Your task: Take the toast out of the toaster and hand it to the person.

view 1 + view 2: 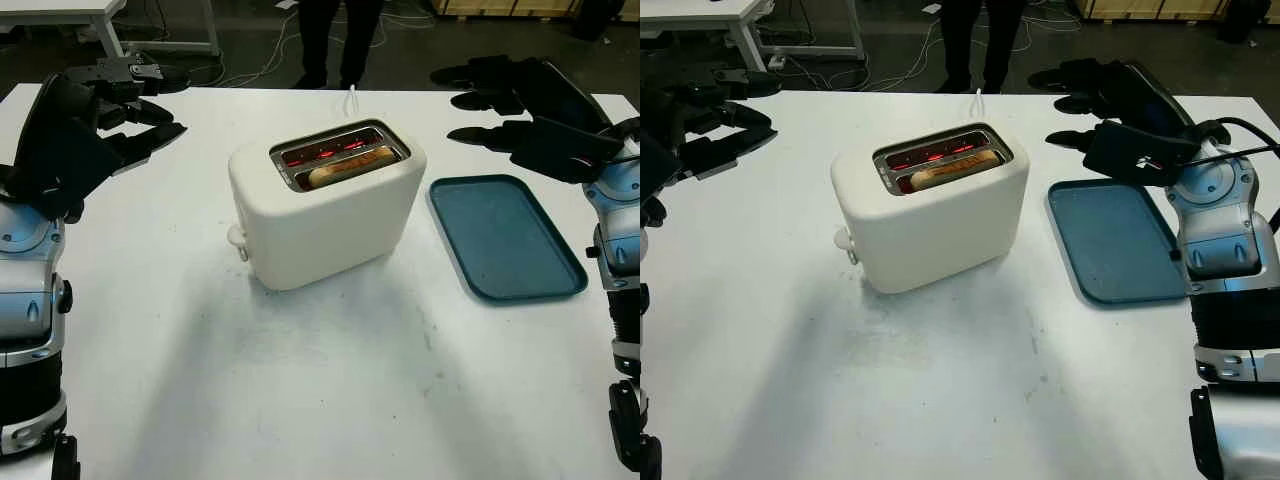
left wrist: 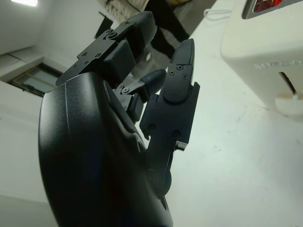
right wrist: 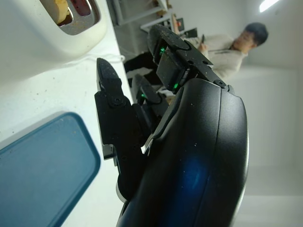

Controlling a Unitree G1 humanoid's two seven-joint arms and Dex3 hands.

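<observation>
**Toast still down in the slot, nothing grabbed yet**

Toast (image 1: 348,165) is sitting in the near slot of the toaster (image 1: 325,205), roughly mid-table, a bit toward the far edge. Only its top edge is poking out, golden-brown and long, lying along the slot. The far slot is glowing red inside, so the elements look hot, tbh.

The left hand (image 1: 120,105) is held up over the table's far left corner, open and holding nothing. The right hand (image 1: 1110,105) is up near the far right edge, above the far end of the blue tray (image 1: 505,238), also open with nothing in it. Both are well apart from the toaster.

How the reach is probably best done: the toast should be approached from straight above, fingers lined up across its thin faces so it gets pinched flat-side to flat-side. The metal rim and the glowing slot are better avoided. Not much crust is exposed, so a shallow pinch is all that can be had at first; a straight upward pull would keep it from jamming against the slot walls. A light squeeze is advised, since toast crumbles. The toaster could get dragged if the slice sticks.

A person (image 1: 335,40) can be seen standing past the far edge, so the handover would be made that way.
</observation>
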